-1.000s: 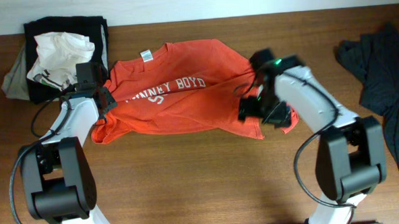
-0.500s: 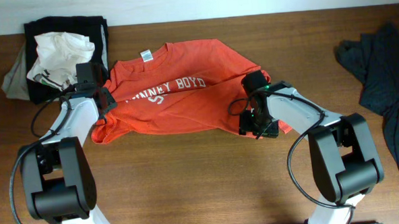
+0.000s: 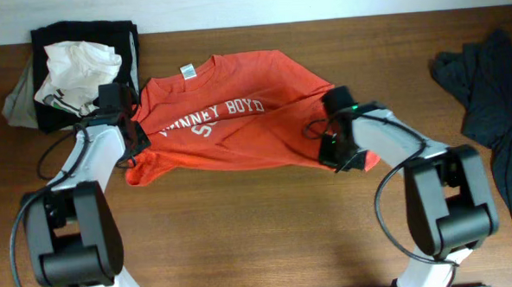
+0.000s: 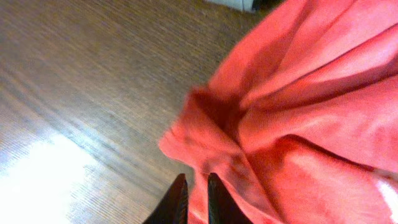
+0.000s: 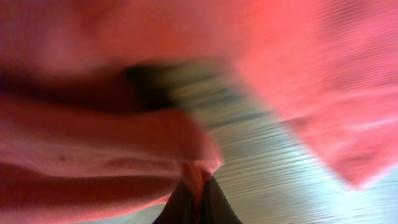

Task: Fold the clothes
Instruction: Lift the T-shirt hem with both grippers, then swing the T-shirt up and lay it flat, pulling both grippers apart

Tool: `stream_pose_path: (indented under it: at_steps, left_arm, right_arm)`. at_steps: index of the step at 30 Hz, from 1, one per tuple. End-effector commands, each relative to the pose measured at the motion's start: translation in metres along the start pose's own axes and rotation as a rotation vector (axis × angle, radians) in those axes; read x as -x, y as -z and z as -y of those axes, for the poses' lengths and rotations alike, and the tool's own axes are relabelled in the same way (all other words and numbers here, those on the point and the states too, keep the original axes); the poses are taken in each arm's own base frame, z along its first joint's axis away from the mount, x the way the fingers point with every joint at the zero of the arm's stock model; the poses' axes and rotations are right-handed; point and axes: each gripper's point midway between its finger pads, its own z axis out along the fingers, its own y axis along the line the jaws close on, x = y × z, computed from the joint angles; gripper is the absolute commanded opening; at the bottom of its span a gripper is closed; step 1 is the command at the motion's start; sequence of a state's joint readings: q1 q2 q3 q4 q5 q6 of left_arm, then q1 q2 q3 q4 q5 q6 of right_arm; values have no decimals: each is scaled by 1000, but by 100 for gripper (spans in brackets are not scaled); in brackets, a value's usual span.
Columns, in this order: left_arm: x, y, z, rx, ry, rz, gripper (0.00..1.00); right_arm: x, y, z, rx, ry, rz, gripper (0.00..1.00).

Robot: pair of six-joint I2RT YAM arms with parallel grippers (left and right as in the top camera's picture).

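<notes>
A red-orange T-shirt (image 3: pixel 238 127) is lying spread across the middle of the wooden surface (image 3: pixel 260 238), front up, with its white block lettering (image 3: pixel 216 115) and white neck tag (image 3: pixel 188 71) showing toward the far edge. The cloth is rumpling into long creases between the two arms.

The left fingers (image 4: pixel 177 202) are opening at the shirt's edge at the left sleeve end. In the left wrist view the two dark tips are standing almost together with a fold of red cloth bunching just ahead of them and bare wood beside it.

The right fingers (image 5: pixel 219 208) are clenching a pinch of the same shirt at its opposite end, where a narrow tongue of cloth is rising from between the tips (the right wrist view is blurred, but the pinch is readable).

A heap of black and white garments (image 3: pixel 79 65) is sitting at the far left corner, close to the shirt's left end. A dark garment (image 3: pixel 496 90) is lying well apart at the right edge.
</notes>
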State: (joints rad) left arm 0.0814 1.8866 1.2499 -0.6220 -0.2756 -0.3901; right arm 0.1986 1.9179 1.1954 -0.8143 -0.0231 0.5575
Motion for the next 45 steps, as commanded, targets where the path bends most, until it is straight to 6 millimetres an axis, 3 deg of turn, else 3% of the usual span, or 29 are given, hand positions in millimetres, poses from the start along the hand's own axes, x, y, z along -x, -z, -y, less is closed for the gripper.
stream_pose_path:
  at_steps: [1,5,8,9,10,11,13,19,23,25,27,30,31,34,38,43,45]
  left_arm:
    - [18,28,-1,-30,22,63,14]
    - [10,28,-2,-25,13,31,8]
    - [-8,30,22,-170,2,-63,25]
    - [-19,33,29,-219,-6,-116,25]
    - [-30,34,32,-245,-9,-161,35]
    - [-39,35,34,-264,-11,-196,65]
    - [-54,31,33,-263,-14,-242,75]
    - [-48,15,39,-272,185,-197,75]
    - [-48,14,40,-273,194,-195,75]
    - [-46,14,40,-276,195,-190,70]
    - [-48,14,40,-272,194,-196,47]
    - [-49,14,39,-271,190,-199,1]
    - [-48,16,39,-275,174,-193,1]
    - [-37,42,35,-303,143,-136,1]
    - [-4,122,7,-319,164,99,1]
    - [4,184,-11,-380,189,245,1]
    - [12,222,-26,-375,167,348,1]
  right_arm:
    - [15,3,41,-29,-140,-1,4]
    - [14,4,46,-28,-158,-17,4]
    - [13,3,39,-24,-130,-10,4]
    - [13,3,38,-22,-121,-8,4]
    - [14,3,38,-22,-117,-7,4]
    - [14,3,38,-21,-118,-5,4]
    - [14,3,38,-20,-118,-4,4]
    - [15,3,38,-19,-114,-3,4]
    - [15,3,38,-19,-114,-2,4]
    - [15,3,38,-19,-114,-2,4]
    - [15,3,38,-19,-114,-2,4]
    - [15,3,37,-15,-115,-5,4]
    - [14,5,37,-12,-115,-5,4]
    - [12,29,35,14,-114,24,4]
    - [4,102,31,119,-105,149,4]
    - [-14,173,35,219,-90,310,4]
    - [-21,210,37,270,-62,415,4]
